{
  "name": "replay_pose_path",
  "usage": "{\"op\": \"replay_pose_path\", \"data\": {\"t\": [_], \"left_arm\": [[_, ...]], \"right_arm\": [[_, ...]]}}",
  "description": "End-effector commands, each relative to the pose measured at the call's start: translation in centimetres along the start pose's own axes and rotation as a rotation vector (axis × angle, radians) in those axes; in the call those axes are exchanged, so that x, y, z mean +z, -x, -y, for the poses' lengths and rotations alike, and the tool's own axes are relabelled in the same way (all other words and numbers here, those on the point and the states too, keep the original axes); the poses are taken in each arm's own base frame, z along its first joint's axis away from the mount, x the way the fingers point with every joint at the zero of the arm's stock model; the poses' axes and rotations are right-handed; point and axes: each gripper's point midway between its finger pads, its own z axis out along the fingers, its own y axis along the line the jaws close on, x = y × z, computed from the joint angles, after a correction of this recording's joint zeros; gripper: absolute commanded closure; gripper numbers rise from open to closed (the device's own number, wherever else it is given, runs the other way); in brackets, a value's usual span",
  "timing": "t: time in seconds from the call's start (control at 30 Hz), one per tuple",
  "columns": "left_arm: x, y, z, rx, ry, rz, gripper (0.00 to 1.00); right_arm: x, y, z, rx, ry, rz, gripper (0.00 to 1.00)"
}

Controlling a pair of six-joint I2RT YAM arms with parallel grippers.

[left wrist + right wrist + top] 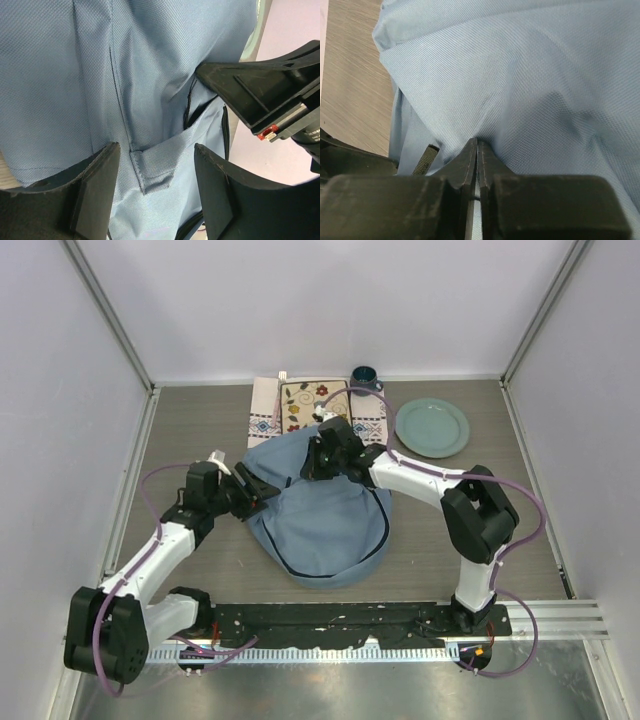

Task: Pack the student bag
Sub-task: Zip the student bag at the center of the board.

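The student bag is a light-blue fabric backpack lying in the middle of the table, its far edge lifted. My right gripper is over the upper middle of the bag; in the right wrist view it is nearly shut, its tips against the bag's fabric. My left gripper is at the bag's left edge. In the left wrist view it is open, with a stitched fabric tab of the bag between the fingers. The right gripper's black body shows there at upper right.
A white patterned cloth mat lies behind the bag, with a floral-patterned flat item on it. A dark blue cup stands at the back. A green plate lies at the back right. Grey walls enclose the table.
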Motion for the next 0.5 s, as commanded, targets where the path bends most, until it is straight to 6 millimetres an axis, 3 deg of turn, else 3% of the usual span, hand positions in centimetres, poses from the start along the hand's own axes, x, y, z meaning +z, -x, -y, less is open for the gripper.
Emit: {"op": "replay_pose_path", "data": {"t": [0.0, 0.03, 0.13, 0.23, 0.47], "left_arm": [[-0.3, -0.6, -0.4, 0.029, 0.004, -0.014, 0.34], [-0.3, -0.7, -0.6, 0.028, 0.007, -0.014, 0.34], [-0.2, -0.7, -0.8, 0.020, 0.010, -0.016, 0.32], [0.2, -0.6, -0.7, -0.011, -0.002, -0.008, 0.29], [0.9, -0.7, 0.9, -0.039, -0.105, -0.021, 0.28]], "right_arm": [[-1.5, 4.5, -0.3, -0.064, -0.014, 0.122, 0.86], [-2.1, 4.9, -1.0, -0.060, 0.010, 0.137, 0.77], [-4.2, 6.5, -3.0, -0.053, 0.078, 0.187, 0.63], [-4.9, 6.3, -4.1, -0.027, 0.122, 0.165, 0.61], [-4.1, 3.4, -4.5, 0.016, 0.155, 0.069, 0.59]]}}
